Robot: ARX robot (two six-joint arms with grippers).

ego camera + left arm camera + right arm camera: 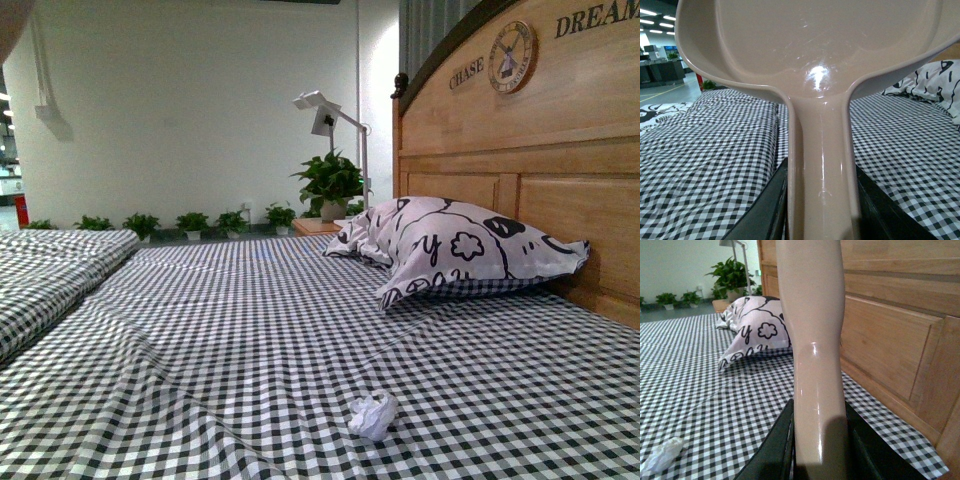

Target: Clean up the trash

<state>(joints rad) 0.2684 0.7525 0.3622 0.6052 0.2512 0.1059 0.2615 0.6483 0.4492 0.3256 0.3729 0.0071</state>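
On the checked bed (250, 340): crumpled trash (372, 415). Clamped in left gripper (821, 205), the dustpan (815, 45); in right gripper (819, 445), a beige handle (812, 315). Risk of flicking the light trash past the dustpan over the bed's wrinkles

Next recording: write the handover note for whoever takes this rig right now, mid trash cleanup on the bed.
Left gripper: shut on the handle of the beige plastic dustpan, held above the bed.
Right gripper: shut on a second beige plastic handle; its head is out of view.
Trash: the small crumpled wad of white paper lies loose on the black-and-white checked sheet, nearer the robot than the patterned pillow, touching neither tool.
Done: both tools gripped.
Left: get the wad into the dustpan.
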